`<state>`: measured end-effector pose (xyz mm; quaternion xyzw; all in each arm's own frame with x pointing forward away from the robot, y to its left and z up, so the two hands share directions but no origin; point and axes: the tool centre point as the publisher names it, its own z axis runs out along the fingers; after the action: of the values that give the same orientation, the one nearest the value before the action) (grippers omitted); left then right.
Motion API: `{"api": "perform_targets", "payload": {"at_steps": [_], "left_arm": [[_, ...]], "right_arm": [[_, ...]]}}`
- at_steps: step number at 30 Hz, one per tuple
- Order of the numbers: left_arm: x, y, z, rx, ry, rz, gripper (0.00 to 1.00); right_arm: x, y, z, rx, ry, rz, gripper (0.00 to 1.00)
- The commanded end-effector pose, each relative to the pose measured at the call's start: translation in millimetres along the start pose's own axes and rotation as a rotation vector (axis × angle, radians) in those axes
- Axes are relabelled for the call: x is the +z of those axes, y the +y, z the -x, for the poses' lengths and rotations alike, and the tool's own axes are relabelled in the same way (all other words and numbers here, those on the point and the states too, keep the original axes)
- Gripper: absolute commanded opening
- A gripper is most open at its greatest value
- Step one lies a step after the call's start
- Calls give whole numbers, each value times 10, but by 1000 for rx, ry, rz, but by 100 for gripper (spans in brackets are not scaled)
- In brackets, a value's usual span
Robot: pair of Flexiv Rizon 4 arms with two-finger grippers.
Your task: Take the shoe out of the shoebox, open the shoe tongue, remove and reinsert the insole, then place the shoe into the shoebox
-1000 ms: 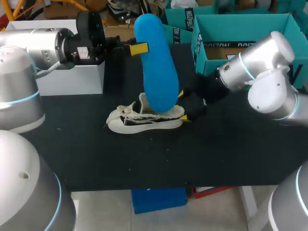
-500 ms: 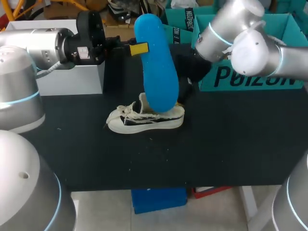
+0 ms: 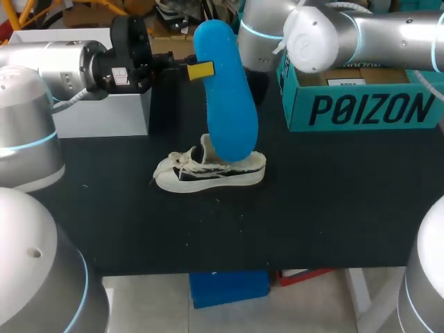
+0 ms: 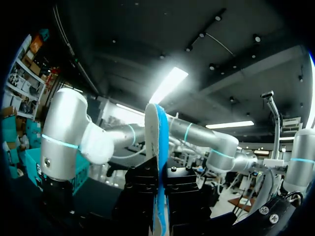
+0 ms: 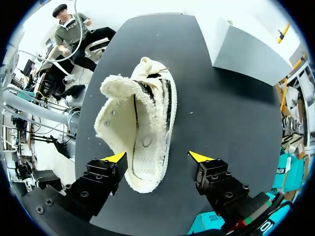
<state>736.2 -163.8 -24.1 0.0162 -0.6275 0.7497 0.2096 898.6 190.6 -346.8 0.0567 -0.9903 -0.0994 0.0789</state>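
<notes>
A white low-top shoe (image 3: 208,171) stands upright on the black table (image 3: 326,208), its tongue pulled open. My left gripper (image 3: 199,70) is shut on a large blue insole (image 3: 226,104), held upright above the shoe. In the left wrist view the insole (image 4: 160,147) stands edge-on between the dark fingers (image 4: 142,196). My right arm (image 3: 305,35) comes in over the teal shoebox (image 3: 361,107); its gripper is hidden behind the insole. In the right wrist view that gripper (image 5: 157,157) is open above the shoe (image 5: 140,137), whose end lies between the yellow tips.
A white box (image 3: 104,111) stands at the table's back left under my left arm, and shows as a grey block (image 5: 251,49) beyond the shoe. The open shoebox sits at the back right.
My right arm has swung from beside the shoe's right end up and back, over the shoebox, to behind the insole. The left arm and insole have kept still.
</notes>
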Motion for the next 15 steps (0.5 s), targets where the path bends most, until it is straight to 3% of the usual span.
{"api": "perform_targets", "payload": {"at_steps": [1, 8, 11, 15], "left_arm": [[4, 16, -6, 2, -2, -1, 0], [4, 16, -6, 2, -2, -1, 0], [4, 16, -6, 2, -2, -1, 0], [4, 16, -6, 2, -2, -1, 0]], "right_arm": [[33, 79, 12, 8, 0, -258, 80], [113, 210, -18, 0, -70, -295, 76], [201, 233, -15, 3, -77, -289, 65], [362, 219, -25, 16, -72, -262, 63]]}}
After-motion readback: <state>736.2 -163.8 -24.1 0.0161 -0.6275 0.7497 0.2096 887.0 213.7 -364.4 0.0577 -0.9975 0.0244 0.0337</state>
